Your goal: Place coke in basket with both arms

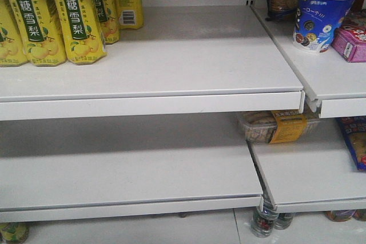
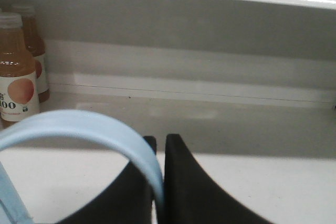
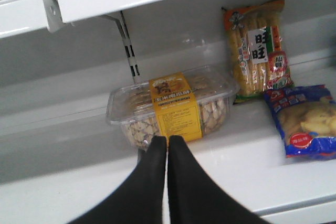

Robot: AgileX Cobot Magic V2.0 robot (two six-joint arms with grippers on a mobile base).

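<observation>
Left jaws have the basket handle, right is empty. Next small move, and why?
Probably pan the right gripper to search for the coke: its jaws are shut on nothing, facing a clear biscuit box, and no coke shows in any view. The left gripper holds the basket handle.

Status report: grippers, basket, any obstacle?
Left gripper shut on basket handle. Right gripper shut, empty, facing biscuit tray. No coke visible.

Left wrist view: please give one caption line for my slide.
Left pincer shut on the light blue basket handle, orange drink bottles shelved behind.
</observation>
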